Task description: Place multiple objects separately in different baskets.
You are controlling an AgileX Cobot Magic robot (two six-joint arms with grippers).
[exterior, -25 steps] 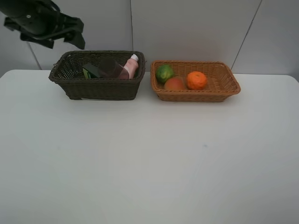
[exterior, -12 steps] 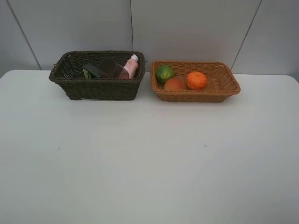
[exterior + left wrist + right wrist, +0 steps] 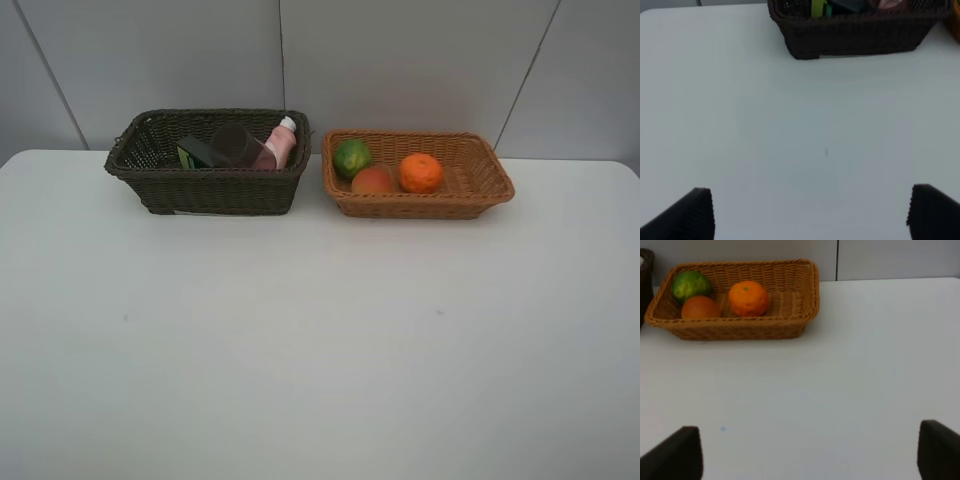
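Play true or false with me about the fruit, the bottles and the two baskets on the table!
1. The orange sits in the light basket. True.
2. The green fruit lies in the dark basket. False: it is in the light basket, beside the peach.
3. The pink bottle is in the dark basket. True.
4. The left hand holds the purple cup. False: that hand is open and empty; the cup is in the dark basket.
5. A fruit lies loose on the table. False: all three are in the light basket.

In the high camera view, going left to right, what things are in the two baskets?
Dark basket: green-label bottle → purple cup → pink bottle. Tan basket: green fruit → peach → orange.
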